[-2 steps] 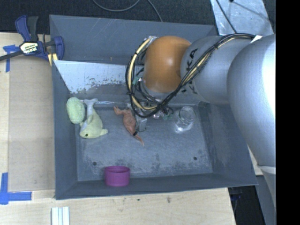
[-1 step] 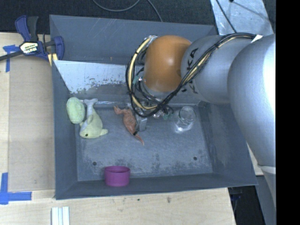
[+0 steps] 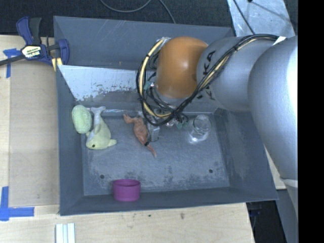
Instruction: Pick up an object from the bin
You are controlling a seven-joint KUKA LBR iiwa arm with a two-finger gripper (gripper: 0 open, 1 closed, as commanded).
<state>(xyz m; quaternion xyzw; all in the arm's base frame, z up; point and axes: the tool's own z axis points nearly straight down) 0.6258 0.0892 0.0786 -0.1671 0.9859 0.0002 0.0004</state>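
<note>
My arm (image 3: 253, 75) is a thick, smooth silver-grey tube with dark lettering near the wrist, which wears a rounded orange cover (image 3: 177, 67). Black and yellow cables (image 3: 148, 108) loop around that cover, and my gripper (image 3: 153, 133) is grey metal.

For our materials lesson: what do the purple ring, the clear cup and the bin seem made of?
Purple ring: probably plastic, matte, uniform colour. Clear cup: glass or clear plastic, see-through with highlights. Bin: metal, dull grey, scuffed floor.
</note>
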